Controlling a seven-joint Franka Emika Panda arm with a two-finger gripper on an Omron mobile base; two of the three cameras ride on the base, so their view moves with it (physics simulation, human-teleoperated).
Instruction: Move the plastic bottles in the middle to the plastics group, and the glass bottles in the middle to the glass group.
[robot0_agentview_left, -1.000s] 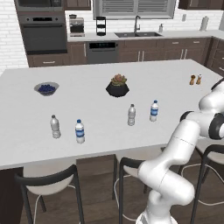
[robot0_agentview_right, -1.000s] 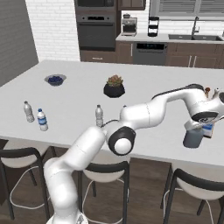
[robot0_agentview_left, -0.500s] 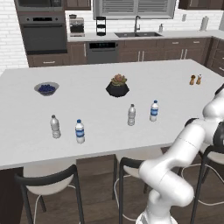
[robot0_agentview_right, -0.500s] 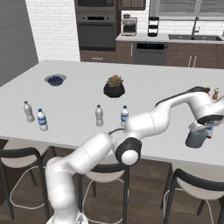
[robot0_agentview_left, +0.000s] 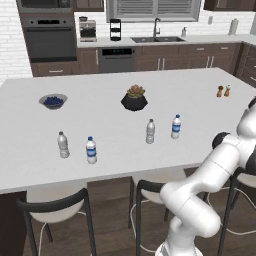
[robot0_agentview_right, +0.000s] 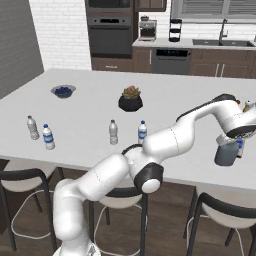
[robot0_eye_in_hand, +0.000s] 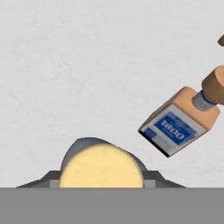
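Observation:
My gripper (robot0_agentview_right: 229, 143) is shut on the glass bottle (robot0_agentview_right: 227, 155), a squat dark grey-blue bottle, at the counter's right end. In the hand view its tan stopper (robot0_eye_in_hand: 101, 167) sits between the finger tips of my gripper (robot0_eye_in_hand: 101, 181). Just beside it stands the glass group (robot0_eye_in_hand: 177, 127), a squarish pale bottle with a blue label and tan cap, also seen behind the held bottle as the glass group (robot0_agentview_right: 241, 148). The two plastic bottles, plain (robot0_agentview_left: 150, 131) and blue-labelled (robot0_agentview_left: 176, 126), stand mid-counter. The plastics group (robot0_agentview_left: 91, 150) stands at the left front.
A dark potted plant (robot0_agentview_left: 134, 98) and a bowl of blueberries (robot0_agentview_left: 53, 101) sit further back on the white counter (robot0_agentview_left: 115, 155). Two small brown shakers (robot0_agentview_left: 223, 91) stand at the far right. Stools line the counter's near edge.
The arm has swung a little further right with the grey-blue bottle still in its grip. The bottles on the counter have not moved.

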